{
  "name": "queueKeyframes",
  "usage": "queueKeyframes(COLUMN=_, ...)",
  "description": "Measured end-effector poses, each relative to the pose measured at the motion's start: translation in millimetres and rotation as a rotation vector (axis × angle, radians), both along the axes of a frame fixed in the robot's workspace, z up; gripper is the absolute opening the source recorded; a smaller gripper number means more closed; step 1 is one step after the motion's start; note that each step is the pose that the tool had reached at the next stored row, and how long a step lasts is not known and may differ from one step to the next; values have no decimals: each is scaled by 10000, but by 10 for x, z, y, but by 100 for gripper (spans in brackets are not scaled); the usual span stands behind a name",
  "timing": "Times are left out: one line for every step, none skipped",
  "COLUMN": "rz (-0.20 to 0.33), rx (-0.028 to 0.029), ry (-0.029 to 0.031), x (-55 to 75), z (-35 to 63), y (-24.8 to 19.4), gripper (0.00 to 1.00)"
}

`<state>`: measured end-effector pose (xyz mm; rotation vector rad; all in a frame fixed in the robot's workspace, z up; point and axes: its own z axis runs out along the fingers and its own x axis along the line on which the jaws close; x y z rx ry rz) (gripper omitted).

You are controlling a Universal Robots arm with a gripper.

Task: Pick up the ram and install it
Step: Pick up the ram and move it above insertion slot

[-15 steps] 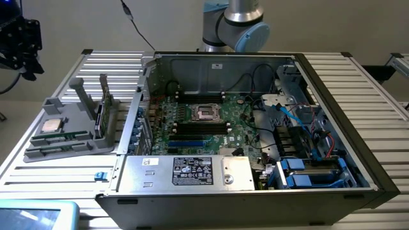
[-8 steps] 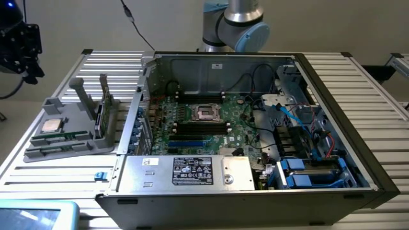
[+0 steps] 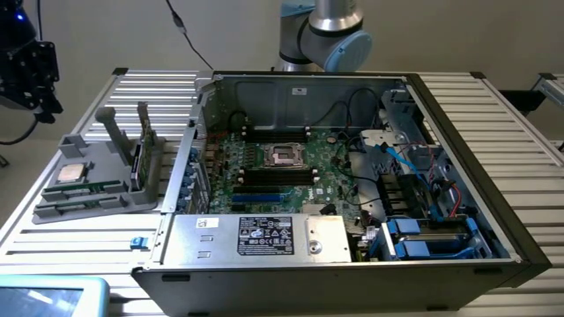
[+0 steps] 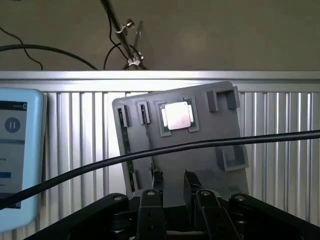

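Your slatted metal table [image 3: 511,145] carries an open computer case [image 3: 291,99], its motherboard [image 3: 264,181] lying exposed inside. A grey parts tray [image 3: 97,155] [image 4: 200,165] sits just beside the case on the exterior view's left. The ram [image 3: 84,190] [image 4: 127,150] rests in a long slot along the tray's edge: a narrow green board that shows its face to the exterior view. From the wrist view, which looks down on it, you see only a thin dark-green line. A second green stick [image 3: 75,209] lies close alongside, and the square silver processor [image 3: 70,173] [image 4: 177,116] sits in its own pocket near them. Your gripper [image 4: 172,177] hangs above the tray with its fingers [image 4: 152,187] partly open. They hold nothing and are clear of the ram. A black cable [image 4: 225,141] crosses the wrist view in front of the tray, cutting across the ram's length. The chips on the stick are too small to make out. The tablet [image 3: 49,297] [image 4: 15,150] is cut off by the frame in both views. Dark hardware [image 3: 26,66] at the exterior view's upper left is also cut off.
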<state>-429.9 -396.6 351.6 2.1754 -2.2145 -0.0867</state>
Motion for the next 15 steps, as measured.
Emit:
queueKeyframes(rz=63, rx=2, ry=0, x=0, z=-19, y=-6, gripper=30)
queueKeyframes(rz=125, rx=3, ry=0, x=0, z=-37, y=-11, gripper=30)
queueKeyframes(rz=189, rx=4, ry=-1, x=0, z=-56, y=-16, gripper=30)
queueKeyframes(rz=247, rx=3, ry=1, x=0, z=-74, y=-22, gripper=30)
queueKeyframes(rz=293, rx=2, ry=3, x=0, z=-89, y=-31, gripper=30)
queueKeyframes(rz=332, rx=2, ry=5, x=-1, z=-100, y=-43, gripper=30)
queueKeyframes(rz=376, rx=3, ry=4, x=0, z=-110, y=-53, gripper=30)
queueKeyframes(rz=422, rx=2, ry=4, x=0, z=-119, y=-60, gripper=30)
queueKeyframes(rz=466, rx=2, ry=4, x=-1, z=-129, y=-68, gripper=30)
queueKeyframes(rz=508, rx=2, ry=5, x=-1, z=-140, y=-78, gripper=30)
queueKeyframes(rz=552, rx=4, ry=2, x=0, z=-159, y=-89, gripper=30)
queueKeyframes(rz=593, rx=4, ry=1, x=0, z=-176, y=-97, gripper=30)
queueKeyframes(rz=635, rx=3, ry=3, x=-2, z=-194, y=-102, gripper=30)
queueKeyframes(rz=674, rx=3, ry=4, x=-7, z=-211, y=-106, gripper=30)
queueKeyframes(rz=717, rx=5, ry=2, x=-12, z=-230, y=-109, gripper=30)
